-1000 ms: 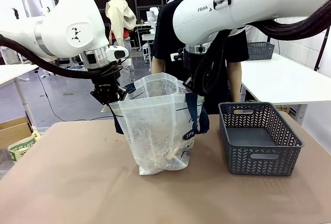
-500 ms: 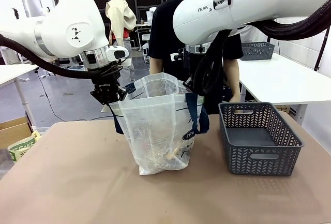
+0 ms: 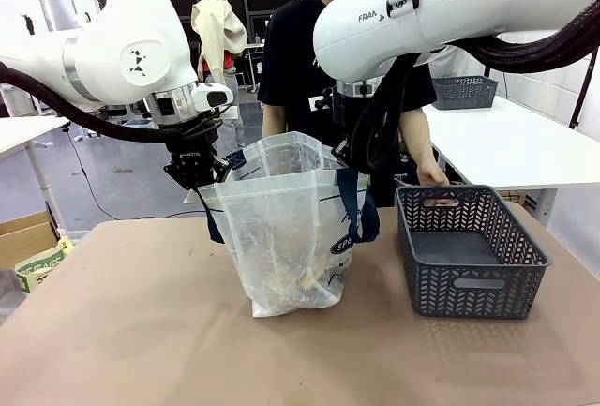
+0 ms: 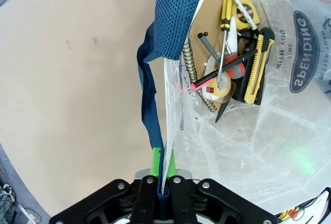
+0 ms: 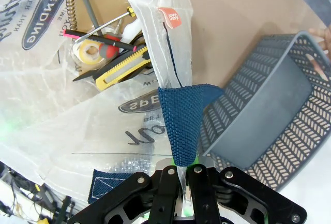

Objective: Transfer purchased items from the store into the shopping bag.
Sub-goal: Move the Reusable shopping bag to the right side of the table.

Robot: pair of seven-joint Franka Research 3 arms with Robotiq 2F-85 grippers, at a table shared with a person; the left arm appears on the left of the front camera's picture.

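Two grippers, and both are latched onto the shopping bag (image 3: 281,237). The left gripper (image 4: 162,158) is clamped on the bag's rim where a navy strap (image 4: 150,110) hangs, with its green pads squeezed tight on plastic and webbing. The right gripper (image 5: 182,166) has the opposite rim pinched the same way, its fingers closed on the plastic and the second navy strap (image 5: 181,120). Strung between them, the mouth of the bag gapes open. The bag stands upright with its bottom on the tan bench (image 3: 131,331).

The purchased items (image 4: 227,63) are all piled at the bottom of the bag. The wrist cams look straight down on them:
- a tan spiral notebook (image 4: 199,38) leaning against the bag's wall
- a yellow and black utility knife (image 4: 257,63)
- a roll of tape (image 4: 218,83)
- a yellow-handled screwdriver (image 4: 227,14)
- a couple of thin pen-like sticks crossing over the heap, one with a pink end (image 4: 199,84)

The dark grey basket (image 3: 466,286) sits on the bench to the robot's right of the bag, near it but not touching. A person in a black top stands behind the bag with one hand (image 3: 433,177) at the basket's far rim. I can't tell whether it's actually gripping the rim.
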